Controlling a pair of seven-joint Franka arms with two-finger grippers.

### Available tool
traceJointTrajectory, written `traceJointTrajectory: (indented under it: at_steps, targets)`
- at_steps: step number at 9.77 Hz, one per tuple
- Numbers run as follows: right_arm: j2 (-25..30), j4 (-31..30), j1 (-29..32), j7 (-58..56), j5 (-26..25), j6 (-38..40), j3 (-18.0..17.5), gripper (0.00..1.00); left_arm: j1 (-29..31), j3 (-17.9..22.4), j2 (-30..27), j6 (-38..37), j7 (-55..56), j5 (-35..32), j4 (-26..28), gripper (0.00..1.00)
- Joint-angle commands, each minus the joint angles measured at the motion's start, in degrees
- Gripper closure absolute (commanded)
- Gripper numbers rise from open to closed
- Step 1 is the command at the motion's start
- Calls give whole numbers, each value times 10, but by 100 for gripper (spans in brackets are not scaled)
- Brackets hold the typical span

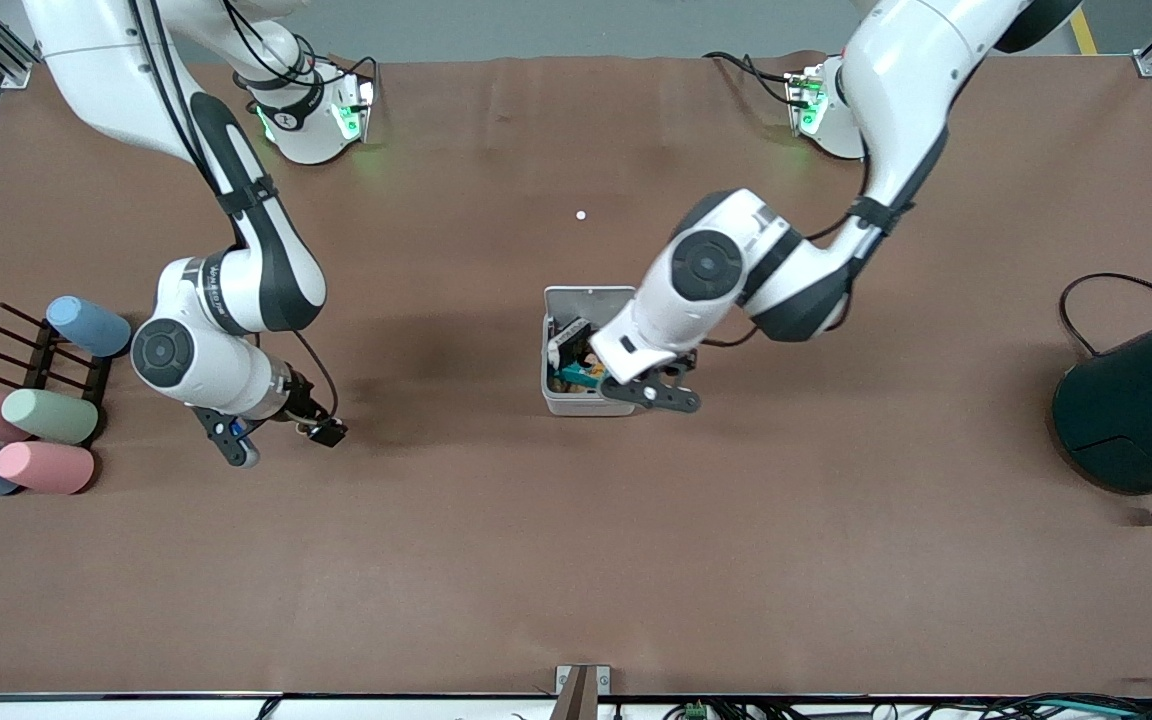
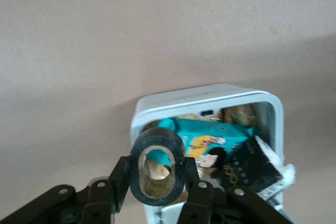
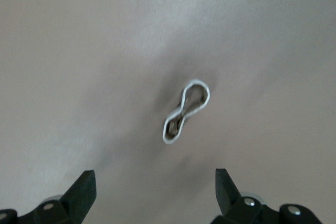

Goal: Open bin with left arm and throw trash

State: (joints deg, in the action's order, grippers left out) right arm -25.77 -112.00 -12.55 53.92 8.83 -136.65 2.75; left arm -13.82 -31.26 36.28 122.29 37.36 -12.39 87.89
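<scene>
My left claw [image 2: 157,184] is clamped on the tape roll [image 2: 157,166]: in the left wrist view the black ring stands on edge between the two fingers [image 2: 122,177], its cardboard-lined hole facing the camera. It hangs over the bin [image 2: 210,98] at its right edge in the front view. The front view shows that claw [image 1: 658,392] only as dark linkage at the bin's [image 1: 576,402] corner, and the roll does not show there.

The bin sits mid-table with its top open. Through the left wrist camera I see it already well filled: a teal packet [image 2: 210,135] with yellow print, and the black-and-white box [image 2: 254,169] leaning against one wall. The front view gives only a slice of those contents [image 1: 574,360], the arm covering the rest.

My right claw [image 3: 155,190] is spread wide and holds nothing. It hangs low over bare table toward the right arm's end. Its wrist camera looks straight down on the rubber band [image 3: 185,111], a pale figure-eight lying flat on the brown surface between the two fingertips [image 3: 84,187], clear of both. In the front view the right claw [image 1: 271,430] shows beside a rack [image 1: 56,365] of pastel cylinders, and I cannot make out the band there.

A dark teal cylinder [image 1: 1141,400] lies at the left arm's end of the table.
</scene>
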Motion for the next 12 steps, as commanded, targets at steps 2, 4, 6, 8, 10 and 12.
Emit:
traceJointTrajectory:
  at_steps: [2,4,6,8,10,12]
  targets:
    - [8,-37,11,40,-7,-47,-6,0,-2,0,15,-7,32,-22,-9,83]
    - [-17,-35,4,41,-8,-67,7,0,-21,1,23,-7,53,-24,-10,71]
    - [-37,-32,3,41,-8,-88,16,0,-18,1,23,-7,53,-38,-9,51]
    - [-45,-31,5,53,-7,-122,17,0,-11,2,20,-7,46,-39,-9,0]
    - [-74,-25,1,71,-8,-150,18,8,0,2,9,-19,45,-39,-13,0]
    - [-74,-26,-1,68,-9,-143,17,51,35,1,-21,-54,33,-40,-18,0]
